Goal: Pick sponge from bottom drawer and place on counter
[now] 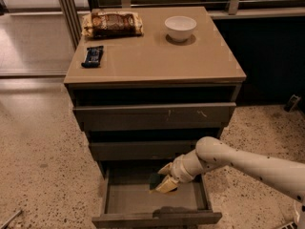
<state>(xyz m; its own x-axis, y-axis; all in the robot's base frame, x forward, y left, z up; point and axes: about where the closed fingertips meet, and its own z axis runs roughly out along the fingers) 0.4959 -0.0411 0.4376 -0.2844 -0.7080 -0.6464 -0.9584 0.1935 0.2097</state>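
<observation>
The bottom drawer (157, 217) is pulled open at the foot of the grey-brown cabinet. My gripper (163, 179) hangs just above its inside, at the middle right. Its fingers (167, 185) are shut on the dark green sponge (155, 180), which shows between them, lifted off the drawer floor. The tan counter (157, 56) is the cabinet's glossy top, well above the gripper. My white arm (238, 163) reaches in from the lower right.
On the counter stand a white bowl (180, 27) at the back right, a brown snack bag (112, 24) at the back left and a dark blue wrapped bar (92, 56) on the left. The top drawer (155, 116) and middle drawer (138, 149) overhang the open one. Speckled floor lies around.
</observation>
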